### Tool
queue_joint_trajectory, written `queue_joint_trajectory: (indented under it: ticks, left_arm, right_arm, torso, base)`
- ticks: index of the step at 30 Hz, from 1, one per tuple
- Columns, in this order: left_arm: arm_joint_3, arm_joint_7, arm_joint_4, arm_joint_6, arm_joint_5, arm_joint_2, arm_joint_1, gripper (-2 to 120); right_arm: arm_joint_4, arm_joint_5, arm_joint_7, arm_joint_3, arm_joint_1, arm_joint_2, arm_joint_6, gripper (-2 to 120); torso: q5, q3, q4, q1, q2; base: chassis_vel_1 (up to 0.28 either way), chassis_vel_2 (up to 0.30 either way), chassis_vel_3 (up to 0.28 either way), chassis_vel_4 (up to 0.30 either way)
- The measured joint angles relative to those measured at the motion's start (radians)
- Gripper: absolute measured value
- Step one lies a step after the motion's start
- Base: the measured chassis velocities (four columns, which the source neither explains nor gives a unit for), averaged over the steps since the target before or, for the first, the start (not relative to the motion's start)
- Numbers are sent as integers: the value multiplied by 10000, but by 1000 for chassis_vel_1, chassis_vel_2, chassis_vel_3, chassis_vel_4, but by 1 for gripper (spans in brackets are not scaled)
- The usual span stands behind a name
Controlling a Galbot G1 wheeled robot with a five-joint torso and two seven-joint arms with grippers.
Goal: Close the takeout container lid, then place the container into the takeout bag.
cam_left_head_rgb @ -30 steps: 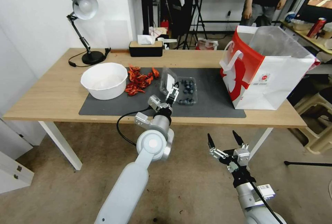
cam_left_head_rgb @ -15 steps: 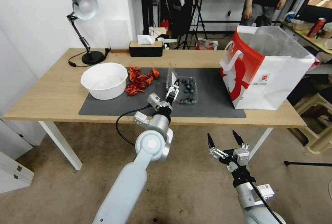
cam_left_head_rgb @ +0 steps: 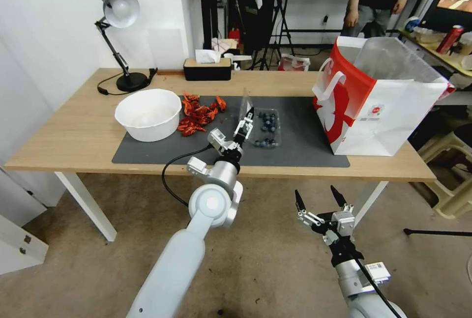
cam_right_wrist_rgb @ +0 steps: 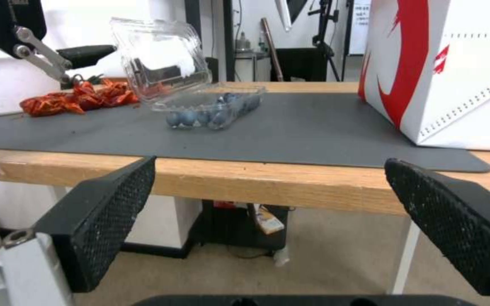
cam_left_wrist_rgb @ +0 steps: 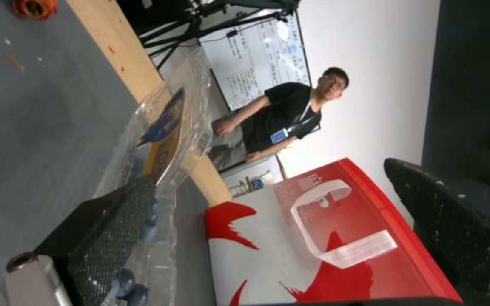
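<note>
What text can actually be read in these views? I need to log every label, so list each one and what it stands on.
None of it can be read.
Takeout bag: red logo with small print beneath, too small to read.
Lid: blue and yellow label, blurred.
Whiteboard: handwriting, too small.
Person's badge: unreadable.
Sticker on the right arm: too small.

Left tool (cam_left_head_rgb: pixel 244 122) and right tool (cam_left_head_rgb: pixel 317 199) agape.

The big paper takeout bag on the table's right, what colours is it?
The paper takeout bag is white with red side panels and red logo; head view shows it best.
</note>
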Motion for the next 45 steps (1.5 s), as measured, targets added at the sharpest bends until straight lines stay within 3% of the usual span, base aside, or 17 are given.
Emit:
queue_joint_trajectory:
  ticks: [20, 30, 45]
  left_arm:
    - [166, 1264, 620, 1058, -215, 703, -420, 100]
    - [332, 1839, 964, 1165, -348, 1020, -789, 100]
    - [765, 4084, 1698, 1665, -50, 1668, -1488, 100]
  right_arm:
    - [-31, -54, 10, -26, 13, -6, 52, 100]
    - [-57, -105, 9, -54, 28, 47, 82, 100]
    - [-102, -129, 6, -37, 8, 58, 148, 100]
  torso:
    - [2, 0, 0, 0, 0]
    - [1, 1, 0, 3, 0]
    - [0, 0, 0, 2, -1]
  base:
    - [0, 0, 0, 0]
    - [0, 0, 0, 0]
    - [0, 0, 0, 0]
